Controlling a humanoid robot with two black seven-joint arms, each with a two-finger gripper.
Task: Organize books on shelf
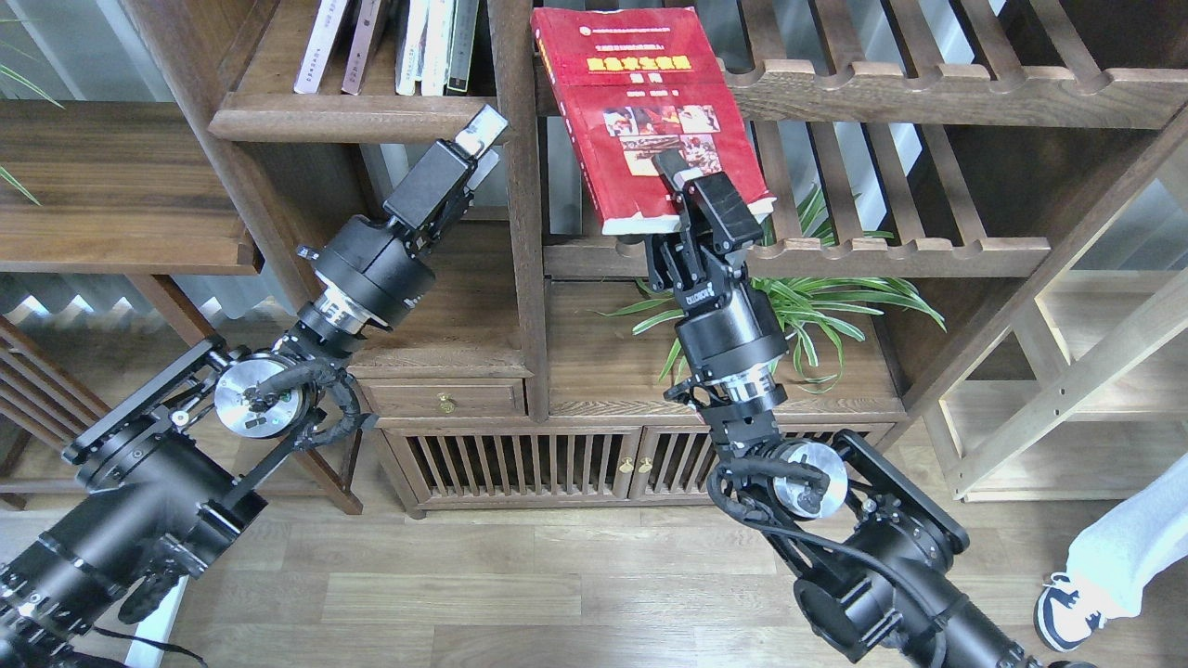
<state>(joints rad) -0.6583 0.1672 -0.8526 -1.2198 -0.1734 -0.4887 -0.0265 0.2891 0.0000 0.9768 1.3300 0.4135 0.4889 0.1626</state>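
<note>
Books are the job, and only one of them is in the air: the red book (645, 111), with its yellow title band and small photos, is held up by the right hand (691, 181), which is clamped on the lower edge of the cover near its bottom corner. The book leans back, its top reaching up in front of the slatted shelf (928, 93) at the upper right, its lower edge hanging above the slatted rail below.

The left hand (478, 139) carries nothing. It points up toward the thick rounded front edge of the solid shelf (362, 116) at upper left, where a few thin upright books (408, 42) lean. From this angle I cannot tell how far open its fingers are.

The grip is the weak spot. Holding a floppy paperback by one low corner leaves most of its weight above the fingers, so it could sag, twist or slide out during a swing. The post (520, 186) between the two bays stands right beside the book's left edge; carrying it leftward could clip that post and knock the book loose. The plant (807, 306) sits just under the right wrist and could be brushed on the way down.
</note>
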